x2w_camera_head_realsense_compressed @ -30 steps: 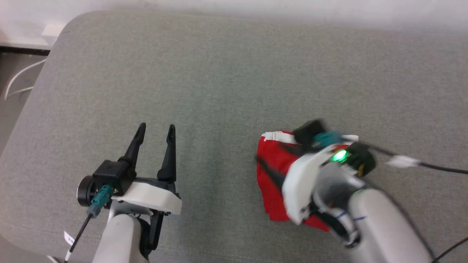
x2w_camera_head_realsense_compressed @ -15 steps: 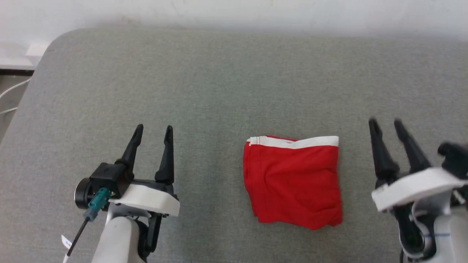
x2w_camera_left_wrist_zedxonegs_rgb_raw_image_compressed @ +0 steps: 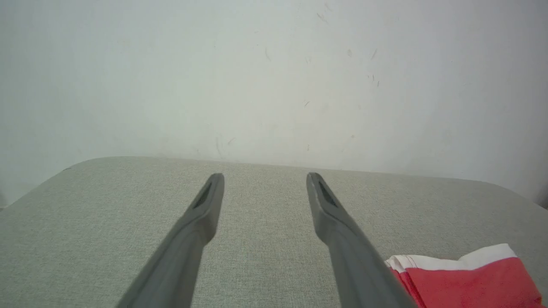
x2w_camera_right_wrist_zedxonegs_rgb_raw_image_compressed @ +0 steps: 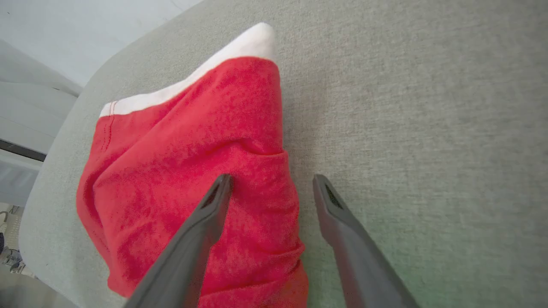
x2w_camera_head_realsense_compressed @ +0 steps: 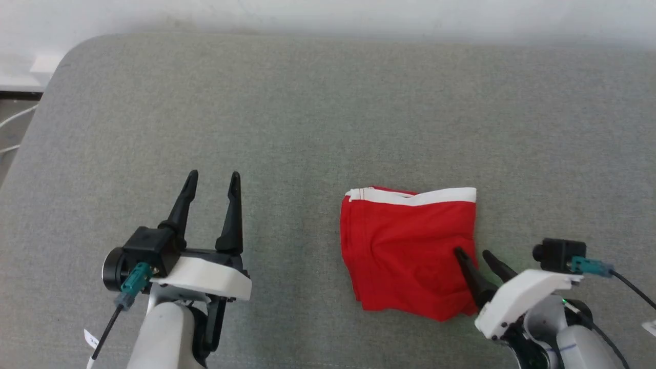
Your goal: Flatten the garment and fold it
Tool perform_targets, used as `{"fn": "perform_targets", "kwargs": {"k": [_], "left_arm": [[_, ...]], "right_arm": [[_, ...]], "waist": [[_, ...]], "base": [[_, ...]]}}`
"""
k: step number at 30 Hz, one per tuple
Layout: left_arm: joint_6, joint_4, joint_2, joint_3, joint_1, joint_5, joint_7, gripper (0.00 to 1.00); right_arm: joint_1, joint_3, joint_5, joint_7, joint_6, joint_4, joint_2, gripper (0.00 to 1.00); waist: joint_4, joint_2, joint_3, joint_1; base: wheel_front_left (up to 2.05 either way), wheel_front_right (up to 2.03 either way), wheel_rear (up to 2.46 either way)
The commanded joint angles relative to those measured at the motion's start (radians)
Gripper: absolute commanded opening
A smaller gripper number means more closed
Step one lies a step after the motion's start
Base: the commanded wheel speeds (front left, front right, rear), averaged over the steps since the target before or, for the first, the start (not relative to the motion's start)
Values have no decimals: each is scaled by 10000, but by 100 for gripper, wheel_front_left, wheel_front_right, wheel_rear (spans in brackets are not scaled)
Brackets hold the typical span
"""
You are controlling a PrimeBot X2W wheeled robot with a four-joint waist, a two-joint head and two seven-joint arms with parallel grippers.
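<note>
Lying on the grey fabric-covered worktop [x2w_camera_head_realsense_compressed: 307, 113], the red shorts [x2w_camera_head_realsense_compressed: 410, 251] are folded into a compact, roughly square packet a little right of centre in the head view. A white band [x2w_camera_head_realsense_compressed: 410, 196] runs along the far edge, and soft wrinkles cross the top layer. Stacked layers show at the packet's left side.

The right end effector [x2w_camera_head_realsense_compressed: 471, 252] is at the packet's near right corner with its fingers spread, gripping nothing. In the right wrist view one finger [x2w_camera_right_wrist_zedxonegs_rgb_raw_image_compressed: 205, 222] is over the red cloth [x2w_camera_right_wrist_zedxonegs_rgb_raw_image_compressed: 184, 171] and the other is over bare worktop just beside the cloth's edge. Whether the tip touches the fabric cannot be told.

The left end effector [x2w_camera_head_realsense_compressed: 213, 175] is well apart from the shorts, to their left, above bare worktop. It is released and empty, its fingers pointing toward the pale wall [x2w_camera_left_wrist_zedxonegs_rgb_raw_image_compressed: 274, 77]. A corner of the shorts [x2w_camera_left_wrist_zedxonegs_rgb_raw_image_compressed: 466, 282] shows at the lower right of the left wrist view.
</note>
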Motion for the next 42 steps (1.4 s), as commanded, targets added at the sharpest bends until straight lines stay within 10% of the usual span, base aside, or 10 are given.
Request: {"fn": "perform_targets", "kwargs": {"k": [1, 8, 10, 12, 21, 31, 42], "left_arm": [[45, -34, -16, -27, -91, -64, -47, 100], [85, -57, -16, -73, -200, -119, -47, 100], [97, -65, -16, -72, -215, -115, -47, 100], [98, -80, -16, -63, -224, -110, -47, 100], [95, -297, -15, 161, -162, 61, -47, 100], [-48, -561, 15, 278, -527, 512, -47, 100], [-211, -823, 501, -33, -1326, 1000, -47, 100]], "right_arm": [[-325, 107, 77, 66, -7, 212, 16, 100], [-938, 424, -64, 778, -7, 1189, 16, 99], [-1101, 436, -454, 1101, -7, 1479, 16, 36], [-1239, 426, -893, 1333, -7, 1606, 16, 1], [-2052, 1164, -3129, 2440, -7, 803, -109, 0], [-3998, 2940, -4898, 2947, -7, 539, -2022, 0], [-5630, 2111, -5923, 2004, -7, 1959, -2741, 0]], "waist": [[92, -2, 105, 0], [212, -2, 298, 0], [214, -2, 343, 0], [200, -2, 380, 0], [-738, -2, 543, 0], [-2838, -2, 1250, 0], [-4739, -2, 2599, 0]], "base": [[0, 0, 0], [0, 0, 0], [0, 0, 0], [0, 0, 0], [0, 0, 0], [0, 0, 0], [0, 0, 0]]}}
